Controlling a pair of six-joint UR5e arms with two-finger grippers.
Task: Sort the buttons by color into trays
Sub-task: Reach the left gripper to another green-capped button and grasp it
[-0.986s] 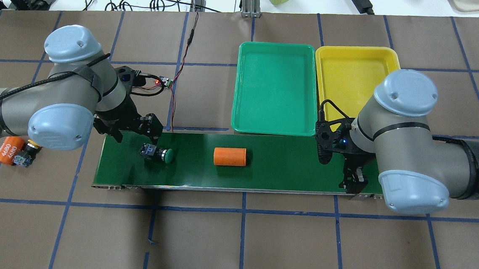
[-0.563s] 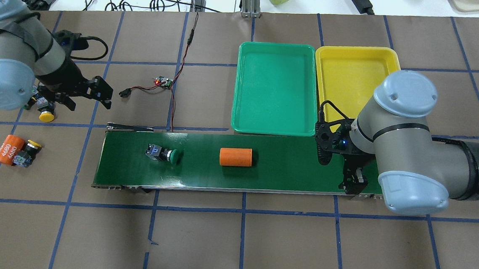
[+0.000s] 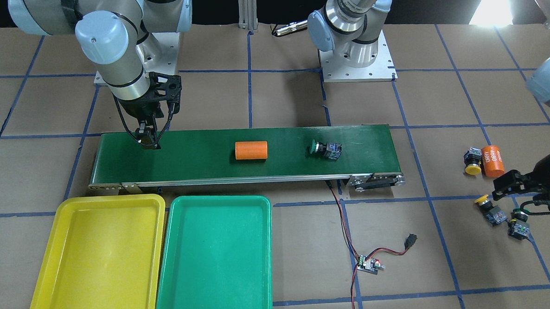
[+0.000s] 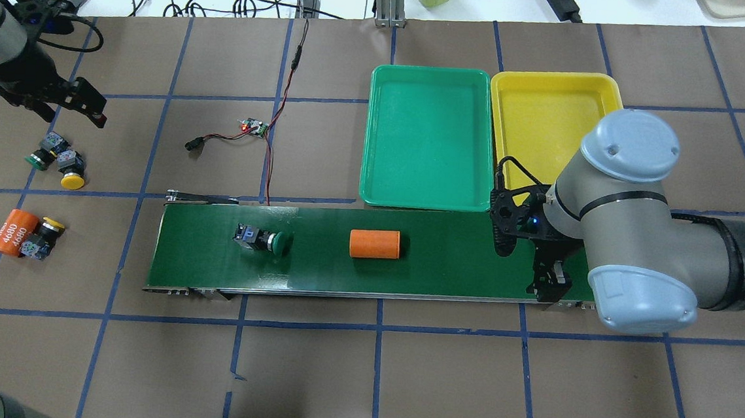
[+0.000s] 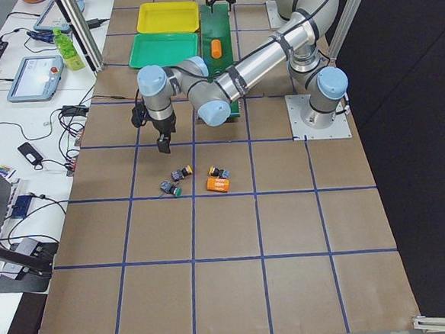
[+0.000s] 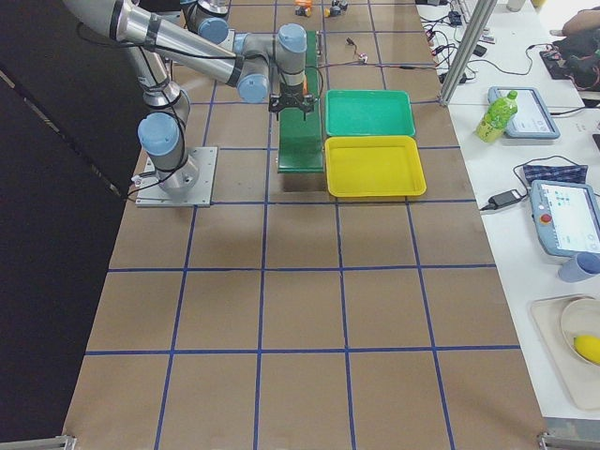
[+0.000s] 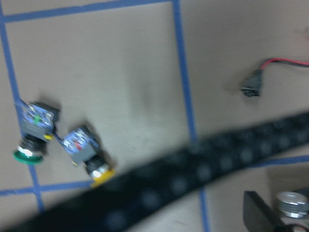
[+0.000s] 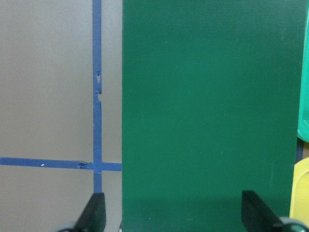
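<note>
One green-capped button (image 4: 264, 240) (image 3: 325, 148) lies on its side on the dark-green conveyor belt (image 4: 447, 267), left of an orange cylinder (image 4: 374, 244). A green button (image 4: 41, 152) and a yellow button (image 4: 70, 171) lie together off the belt on the far left. Another yellow button (image 4: 46, 233) touches a second orange cylinder (image 4: 13, 232). My left gripper (image 4: 71, 114) hovers open and empty just beyond that pair. My right gripper (image 4: 547, 283) (image 8: 174, 217) hangs open over the belt's right end. The green tray (image 4: 426, 137) and yellow tray (image 4: 550, 110) hold nothing.
A small circuit board (image 4: 253, 126) with red-black wires lies behind the belt's left end. The left wrist view shows a blurred black cable (image 7: 159, 188) crossing in front of the two buttons. Cables and devices crowd the far table edge.
My left arm has swung from the belt's left end out to the far left, beside the loose button pair. The green button and orange cylinder have drifted right along the belt. The right arm is unmoved.
</note>
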